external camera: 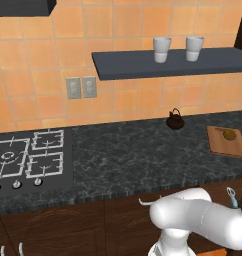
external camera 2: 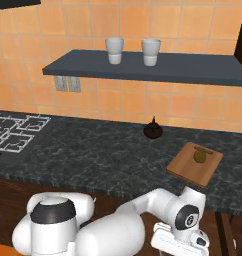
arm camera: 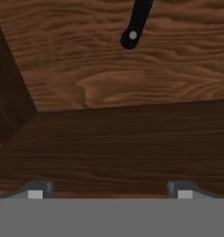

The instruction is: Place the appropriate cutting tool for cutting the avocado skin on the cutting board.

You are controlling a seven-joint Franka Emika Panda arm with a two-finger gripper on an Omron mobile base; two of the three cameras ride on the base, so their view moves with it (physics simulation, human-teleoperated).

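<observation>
The cutting board (external camera: 220, 145) (external camera 2: 189, 171) lies on the dark counter at the right. The small olive avocado (external camera: 229, 133) (external camera 2: 199, 156) rests on its far part. My arm bends down below the counter's front edge. In the hand view my gripper (arm camera: 109, 192) is open with nothing between its fingertips, and it looks down at a brown wooden surface. The end of a black handle (arm camera: 134, 23) with a grey rivet lies ahead of the fingers, apart from them. The rest of that tool runs out past the top edge, so its blade is hidden.
A dark kettle (external camera: 175, 120) (external camera 2: 153, 130) stands by the tiled wall. Two white cups (external camera: 162, 49) (external camera 2: 114, 50) sit on the grey shelf (external camera: 123, 65). The stove (external camera: 23, 157) is at the left. A pale-blue utensil (external camera: 232, 196) shows below the counter edge at the right.
</observation>
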